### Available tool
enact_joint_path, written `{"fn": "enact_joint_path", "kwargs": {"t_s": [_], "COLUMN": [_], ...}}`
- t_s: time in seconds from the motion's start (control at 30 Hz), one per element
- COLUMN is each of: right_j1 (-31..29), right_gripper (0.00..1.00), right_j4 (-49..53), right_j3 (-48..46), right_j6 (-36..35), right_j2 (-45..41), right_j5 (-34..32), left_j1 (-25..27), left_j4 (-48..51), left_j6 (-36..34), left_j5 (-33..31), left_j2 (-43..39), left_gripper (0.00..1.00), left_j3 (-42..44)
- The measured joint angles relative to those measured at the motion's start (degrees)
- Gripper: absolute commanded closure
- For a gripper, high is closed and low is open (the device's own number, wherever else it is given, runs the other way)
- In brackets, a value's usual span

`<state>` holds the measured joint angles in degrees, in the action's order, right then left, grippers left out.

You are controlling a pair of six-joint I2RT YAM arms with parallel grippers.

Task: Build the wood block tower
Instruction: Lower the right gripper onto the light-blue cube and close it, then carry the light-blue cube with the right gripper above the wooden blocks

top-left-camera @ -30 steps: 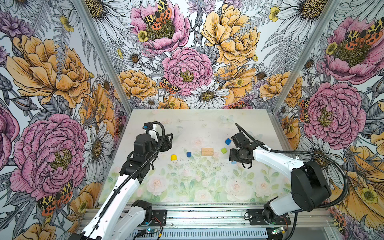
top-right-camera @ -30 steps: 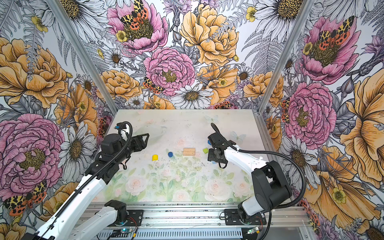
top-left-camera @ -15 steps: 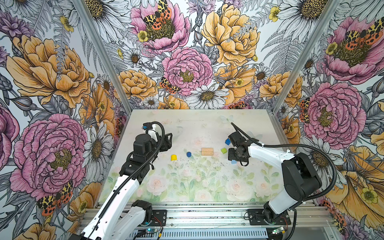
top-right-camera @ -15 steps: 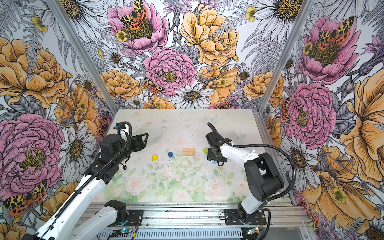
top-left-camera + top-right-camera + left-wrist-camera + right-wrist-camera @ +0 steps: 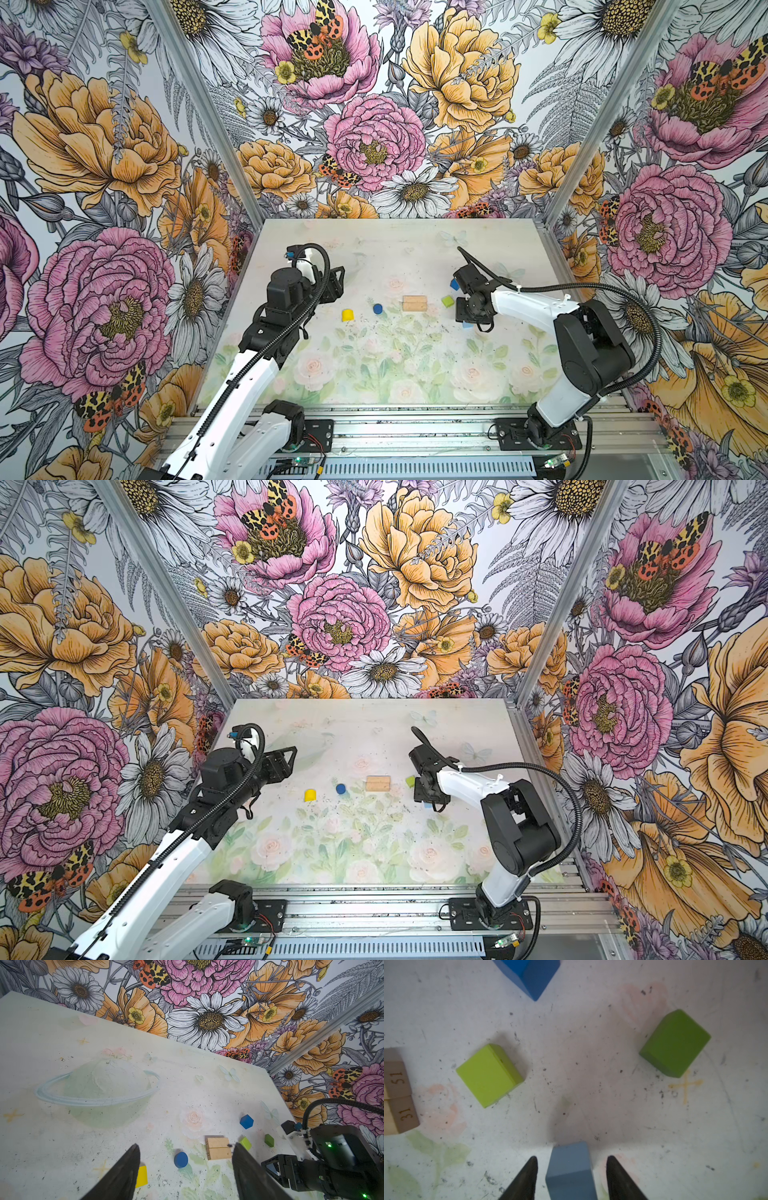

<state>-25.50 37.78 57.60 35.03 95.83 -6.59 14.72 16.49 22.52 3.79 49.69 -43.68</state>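
Observation:
My right gripper is open, its jaws straddling the light blue cube with a gap on each side; the cube rests on the table. Beyond it lie a light green cube, a dark green cube and a dark blue cube. Two tan bars lie side by side mid-table, with the blue cylinder and the yellow half-round to their left. My left gripper hangs open and empty above the table's left side.
The floral mat covers the table, and printed walls close in the back and both sides. The metal rail with the arm bases runs along the front edge.
The right gripper's jaws have narrowed around the light blue cube, and its arm has shifted slightly left. The left arm has not moved.

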Motion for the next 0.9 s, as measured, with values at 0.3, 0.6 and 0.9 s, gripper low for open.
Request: {"fn": "enact_joint_path", "kwargs": {"t_s": [0.3, 0.6, 0.9], "right_j1": [-0.11, -0.48, -0.59], "right_gripper": [0.56, 0.6, 0.87], "right_j4": [-0.35, -0.35, -0.37], "right_j3": [0.0, 0.0, 0.11], "right_j6": [-0.04, 0.0, 0.22], "right_j2": [0.74, 1.38, 1.38], "right_j5": [0.42, 0.85, 1.05], "left_j1": [0.0, 0.04, 0.04], "left_j4": [0.0, 0.02, 0.04], "left_j6": [-0.02, -0.02, -0.04], "left_j5": [0.0, 0.0, 0.0], "left_j2": [0.0, 0.0, -0.2], "left_gripper": [0.29, 0.28, 0.28], "left_j3": [0.0, 0.0, 0.0]}}
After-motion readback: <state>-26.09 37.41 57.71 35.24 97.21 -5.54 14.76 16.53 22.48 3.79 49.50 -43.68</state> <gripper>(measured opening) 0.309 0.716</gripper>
